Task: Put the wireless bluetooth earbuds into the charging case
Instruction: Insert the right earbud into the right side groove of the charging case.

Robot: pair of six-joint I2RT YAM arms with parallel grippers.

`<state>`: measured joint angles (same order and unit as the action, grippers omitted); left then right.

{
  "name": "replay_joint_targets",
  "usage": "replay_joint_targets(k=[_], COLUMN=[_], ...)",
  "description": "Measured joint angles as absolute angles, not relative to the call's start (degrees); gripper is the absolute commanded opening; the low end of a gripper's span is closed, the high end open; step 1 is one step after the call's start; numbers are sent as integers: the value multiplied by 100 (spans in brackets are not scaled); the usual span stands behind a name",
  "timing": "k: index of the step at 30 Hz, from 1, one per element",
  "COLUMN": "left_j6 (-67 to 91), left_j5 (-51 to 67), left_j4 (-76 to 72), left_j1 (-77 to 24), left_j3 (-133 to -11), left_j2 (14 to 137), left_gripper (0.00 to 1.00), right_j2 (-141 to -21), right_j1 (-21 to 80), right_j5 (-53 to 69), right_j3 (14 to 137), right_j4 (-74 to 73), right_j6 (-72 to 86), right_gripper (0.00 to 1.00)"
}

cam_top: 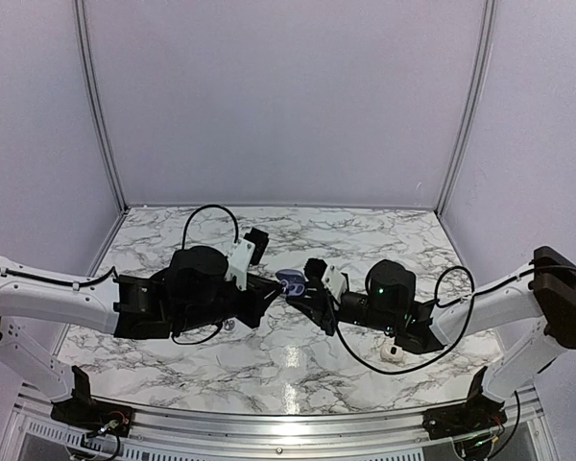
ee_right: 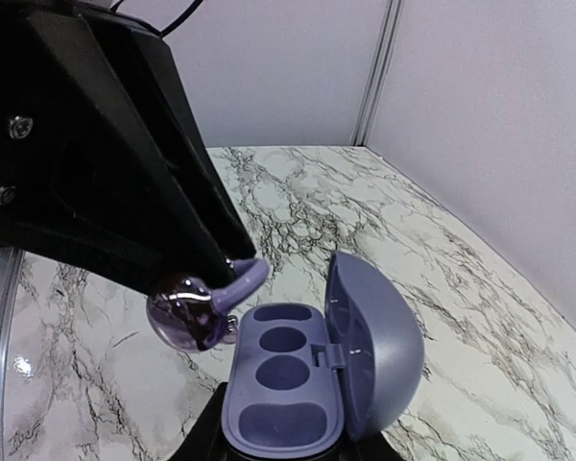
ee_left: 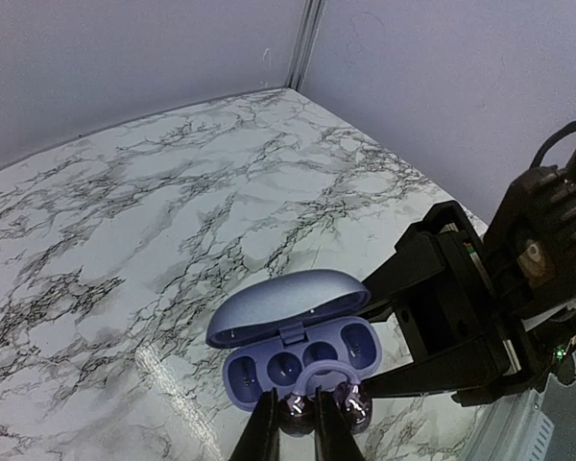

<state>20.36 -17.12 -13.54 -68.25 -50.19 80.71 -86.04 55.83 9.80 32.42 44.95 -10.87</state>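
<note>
Two grips at work. Pinched almost closed on one glossy purple earbud: the left gripper, fingers clamped across the round body, thin ear hook arching free, hovering just above the near rim of the open charging case. Clamped narrowly on that case from the opposite side: the right gripper, one black finger along each flank of the base, lid thrown back, wells looking empty. Likely featherweight and hard-shelled, that earbud, and slick with its shine; best held by the bulb as now, never by the bendy hook, which would probably flex and let it swing. Light too, the case, and apt to tip on its hinge side; best gripped low on the base. From the left wrist only: a second glossy bead just beside the held one; cannot tell whether the other earbud or the same one's far end. From the right wrist only: the wells straight on, hook tip pointing at the case. From above only: a small white rounded object on the marble table, well to the right of the case.
</note>
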Motion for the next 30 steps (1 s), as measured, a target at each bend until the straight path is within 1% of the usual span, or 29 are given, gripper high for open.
replay_joint_targets(k=[10, 30], left_j6=[2049, 2193], left_j5=[-1857, -2108], left_j4=[-1389, -1391], left_j1=[-6886, -6897], left_j3=[-5234, -5465], left_j2=[8355, 8766], left_gripper=[6, 6], right_j2=[-8748, -8836], right_j1=[5666, 5743], right_j5=[694, 563], right_j3=[3293, 3380], right_j4=[4397, 4324], right_j6=[-827, -281], right_gripper=[0, 0])
